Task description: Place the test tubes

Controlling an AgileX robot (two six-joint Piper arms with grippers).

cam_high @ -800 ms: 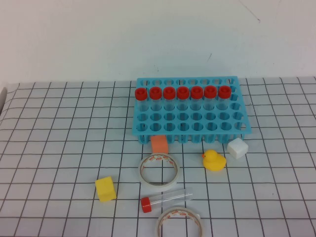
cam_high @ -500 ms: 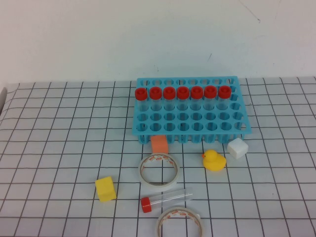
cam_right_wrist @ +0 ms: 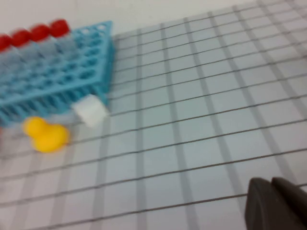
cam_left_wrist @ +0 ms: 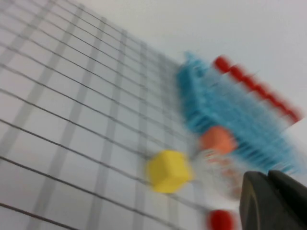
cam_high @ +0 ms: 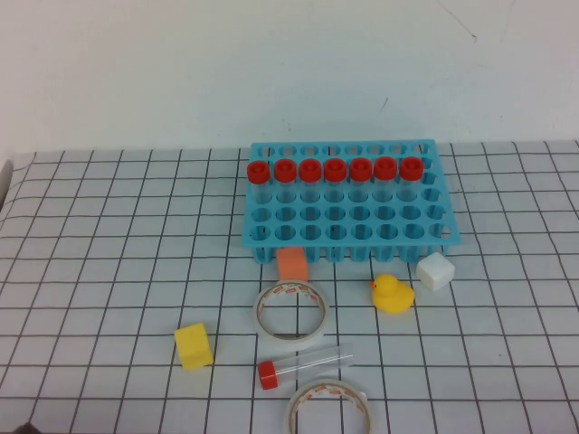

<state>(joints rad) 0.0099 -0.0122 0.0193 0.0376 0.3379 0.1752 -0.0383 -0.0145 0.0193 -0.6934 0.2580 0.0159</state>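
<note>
Pincers both clenched: we see left gripper over worktop's near-left corner, right gripper near-right; loose test tube by near edge.

The blue rack looked like smooth plastic. The loose tube was clear and shiny. The yellow duck looked smooth and matt.

Nothing readable here, tbh. The tape roll at lower centre and the second tape roll at the bottom edge have reddish print inside, too small to make out.
</note>
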